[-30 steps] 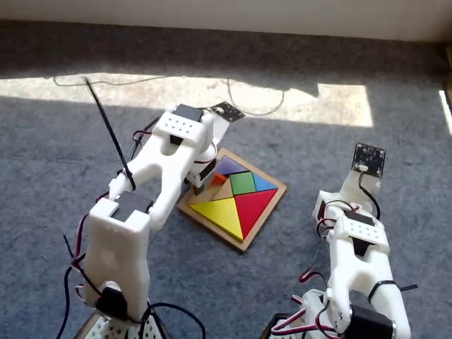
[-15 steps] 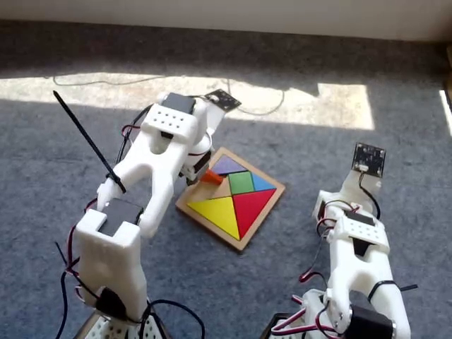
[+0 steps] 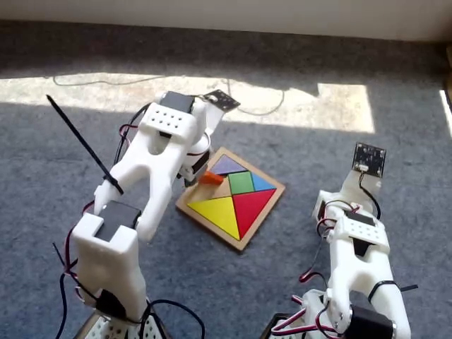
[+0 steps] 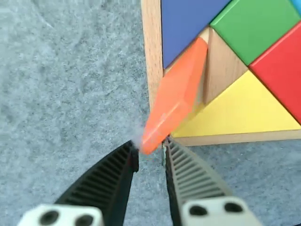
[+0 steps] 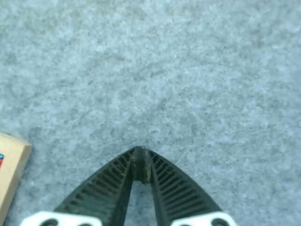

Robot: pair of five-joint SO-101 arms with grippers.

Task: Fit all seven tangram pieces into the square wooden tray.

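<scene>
The square wooden tray (image 3: 272, 200) lies on the carpet and holds yellow (image 3: 217, 210), red (image 3: 253, 207), green (image 3: 242, 183), purple-blue (image 3: 229, 165) and light blue (image 3: 264, 183) pieces. A bare wooden triangle lies beside the green piece (image 4: 256, 28), and a gap remains beyond it. The orange piece (image 4: 176, 96) is tilted, its far end in that gap and its near end raised over the tray's rim (image 4: 151, 56). My left gripper (image 4: 149, 155) is shut on that near end. In the high view the orange piece (image 3: 210, 177) pokes out under the left arm. My right gripper (image 5: 140, 165) is shut over bare carpet, holding nothing.
Grey carpet surrounds the tray, with a sunlit band (image 3: 282, 102) at the back where a thin cable (image 3: 244, 106) lies. A black cable tie (image 3: 78, 138) sticks out from the left arm. A tray corner (image 5: 11, 162) shows beside the right gripper.
The left arm has risen a little, and the orange piece has gone from lying low in the tray to standing tilted over its rim. The right arm has kept still.
</scene>
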